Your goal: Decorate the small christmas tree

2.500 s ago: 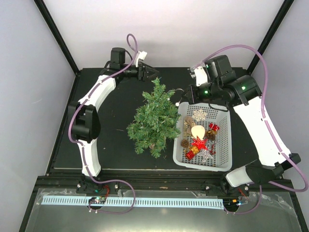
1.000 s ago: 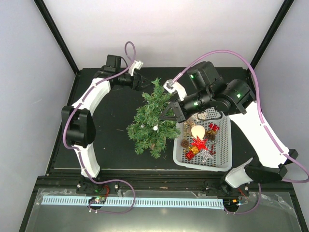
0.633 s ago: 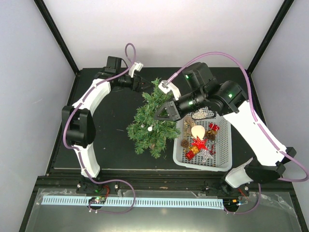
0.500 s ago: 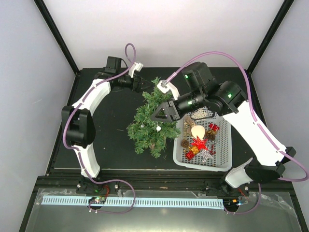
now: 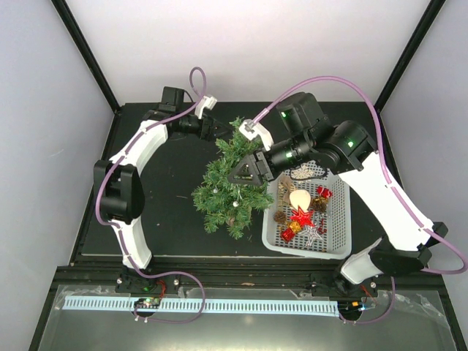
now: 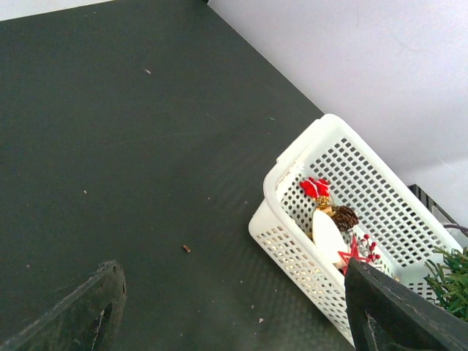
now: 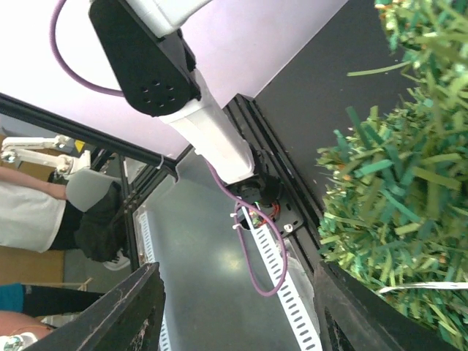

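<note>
- Green bristly small christmas tree point(image 5: 232, 179) sits on the dark table point(image 5: 168, 212), just beside the left wall of the white basket point(image 5: 307, 252). From above, its tip points at the far edge. Honestly can't tell if it's standing or lying flat.
- Left gripper point(image 5: 213, 129) is right by the tree's tip. On its wrist cam the two black fingers point(image 6: 102, 307) are spread wide, with only table and part of the white basket between them.
- Right gripper point(image 5: 241, 174) hangs over the middle of the tree on the basket side. Its jaws are spread too, with nothing pinched, and the needles fill the right side of its own view.
- The basket holds a red star point(image 5: 301, 217), a cream egg-shaped ornament point(image 5: 299, 197) and a pine cone point(image 5: 279, 216), plus some other bits.
- There's a tiny white bead point(image 5: 217, 189) on the tree's left branches.
</note>
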